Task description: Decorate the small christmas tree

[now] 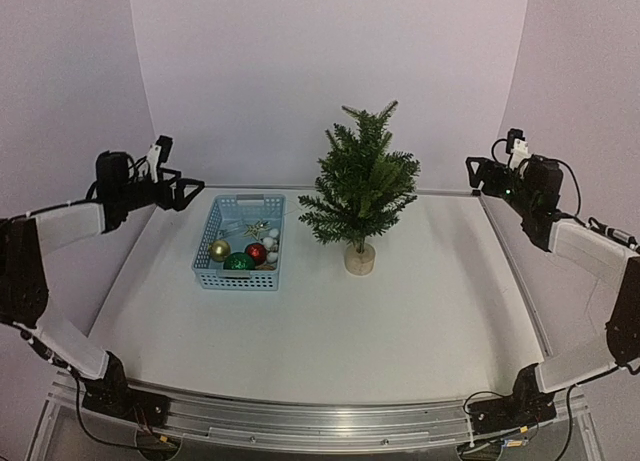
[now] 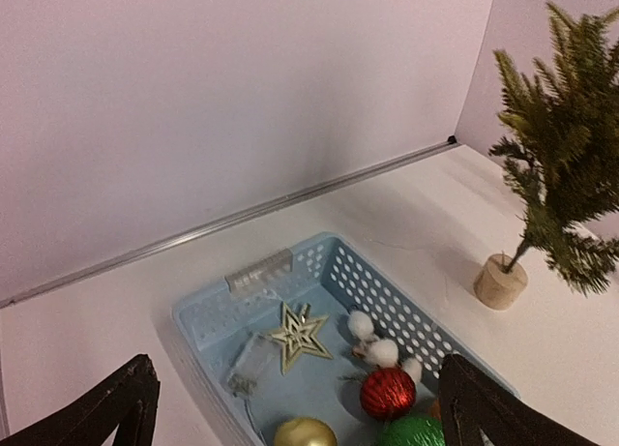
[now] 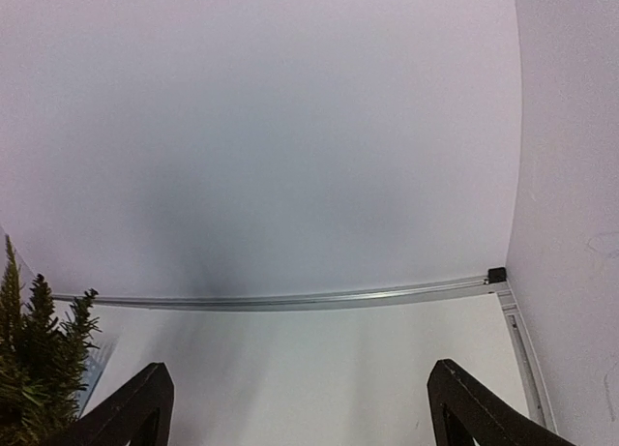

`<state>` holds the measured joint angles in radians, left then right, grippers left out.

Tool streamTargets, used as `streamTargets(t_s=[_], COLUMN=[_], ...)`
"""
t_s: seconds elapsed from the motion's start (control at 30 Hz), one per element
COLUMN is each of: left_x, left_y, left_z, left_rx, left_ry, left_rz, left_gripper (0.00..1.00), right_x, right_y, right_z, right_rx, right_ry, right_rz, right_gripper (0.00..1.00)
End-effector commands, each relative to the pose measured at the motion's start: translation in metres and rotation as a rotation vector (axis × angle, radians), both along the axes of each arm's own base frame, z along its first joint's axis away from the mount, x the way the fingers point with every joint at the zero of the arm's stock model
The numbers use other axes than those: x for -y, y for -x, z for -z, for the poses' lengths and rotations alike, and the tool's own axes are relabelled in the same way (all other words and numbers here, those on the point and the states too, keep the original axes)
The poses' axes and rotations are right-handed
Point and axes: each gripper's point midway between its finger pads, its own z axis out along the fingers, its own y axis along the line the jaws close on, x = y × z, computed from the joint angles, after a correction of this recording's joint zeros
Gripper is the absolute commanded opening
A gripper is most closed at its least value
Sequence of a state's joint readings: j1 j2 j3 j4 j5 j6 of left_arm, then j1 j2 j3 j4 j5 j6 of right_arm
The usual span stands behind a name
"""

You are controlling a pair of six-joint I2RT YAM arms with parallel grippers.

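1. Two pincers, both released. The left pincer (image 1: pixel 188 194) has its fingers spread wide with nothing between them, and so does the right pincer (image 1: pixel 477 177).
2. We see the left pincer (image 2: pixel 295 369) hanging above the left side of the counter (image 1: pixel 400 321). It is just left of the basket (image 1: pixel 240 281) and clear of it, and its camera looks down into the basket (image 2: pixel 387 291).
3. We see the right pincer (image 3: pixel 300 373) hanging over the far right corner of the counter, well apart from everything. Its camera gets mostly wall, plus a sliver of the small christmas tree (image 3: pixel 39 369) at the left edge.
4. The small christmas tree (image 1: pixel 360 186) stands upright on the counter, near centre and toward the back, on its pale disc base (image 1: pixel 360 258). It is just right of the basket and not touching it.
5. The basket is light blue and perforated. At the near end we count a gold ball (image 1: pixel 219 249), a red ball (image 1: pixel 256 252) and a green ball (image 1: pixel 238 263). The white pom-poms (image 2: pixel 372 340) sit by the right wall, and the pale star (image 2: pixel 298 335) lies toward the far end.
6. A small clear item (image 2: pixel 247 364) with a thin wire lies beside the star. We can't tell what it is.
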<state>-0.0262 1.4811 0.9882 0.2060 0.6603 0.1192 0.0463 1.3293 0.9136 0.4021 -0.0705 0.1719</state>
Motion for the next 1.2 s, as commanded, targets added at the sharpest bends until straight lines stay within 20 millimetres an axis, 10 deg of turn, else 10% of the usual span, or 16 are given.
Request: streamTargets(t_s=[0.0, 0.2, 0.43, 0.9, 1.17], left_x=[0.026, 0.067, 0.079, 0.093, 0.104], left_y=[-0.039, -0.083, -0.144, -0.123, -0.132], left_z=[0.054, 0.068, 0.114, 0.160, 0.080], left_rx=[-0.216, -0.253, -0.481, -0.483, -0.279], left_ry=[-0.217, -0.316, -0.309, -0.410, -0.330], left_rz=[-0.002, 0.112, -0.015, 0.083, 0.101], left_gripper=[1.00, 0.99, 0.70, 0.64, 0.66], right_x=[-0.022, -0.035, -0.045, -0.055, -0.065], right_y=[0.005, 0.010, 0.020, 0.033, 0.036], right_z=[-0.024, -0.024, -0.018, -0.013, -0.007], right_rx=[0.019, -0.008, -0.034, -0.041, -0.065], right_ry=[-0.083, -0.162, -0.209, -0.234, -0.229], right_rz=[-0.120, -0.197, -0.225, -0.201, -0.220], right_gripper=[0.90, 0.88, 0.86, 0.85, 0.85])
